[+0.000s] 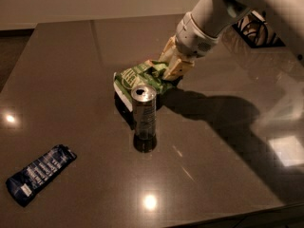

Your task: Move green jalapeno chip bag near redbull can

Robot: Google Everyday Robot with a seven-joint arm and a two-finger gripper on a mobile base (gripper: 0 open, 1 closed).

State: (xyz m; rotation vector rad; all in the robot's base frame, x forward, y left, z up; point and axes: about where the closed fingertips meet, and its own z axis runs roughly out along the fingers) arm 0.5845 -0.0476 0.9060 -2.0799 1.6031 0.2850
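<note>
Gripper (174, 72) on chip bag (137, 78), behind can (144, 112)

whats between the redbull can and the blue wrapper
Bare table in the camera view, from redbull can to blue wrapper. The gripper holds the green jalapeno chip bag behind the can.

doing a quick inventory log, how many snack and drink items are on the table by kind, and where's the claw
chip bags: 1, the green jalapeno chip bag
cans: 1, the redbull can
wrappers: 1, the dark blue wrapper
total: 3
the claw grips the bag's right end, just behind the can
</note>
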